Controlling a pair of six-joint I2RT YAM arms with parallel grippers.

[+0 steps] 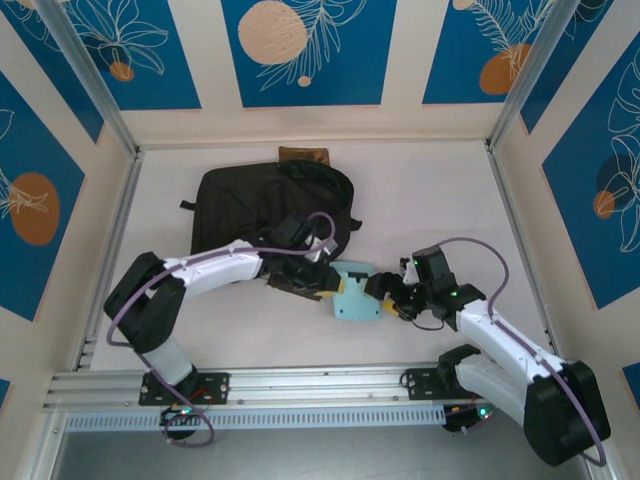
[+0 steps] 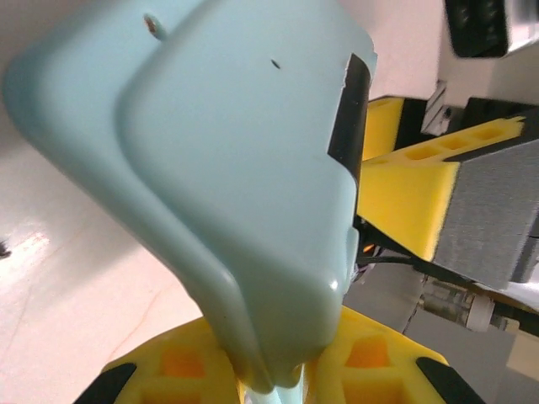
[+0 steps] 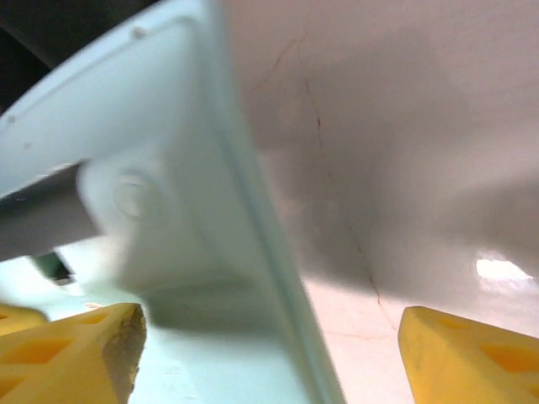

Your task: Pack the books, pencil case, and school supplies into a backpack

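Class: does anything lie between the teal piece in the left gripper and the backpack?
Yes: a dark flat item, partly under the left gripper holding the light-teal piece, lies between it and the backpack.

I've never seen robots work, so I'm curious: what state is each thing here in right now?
Teal piece: gripped by the left claw, in front of the backpack.
Left claw: shut on the teal piece.
Right claw: open, close by the teal piece.
Backpack: lying flat on the table; open or zipped, cannot tell.
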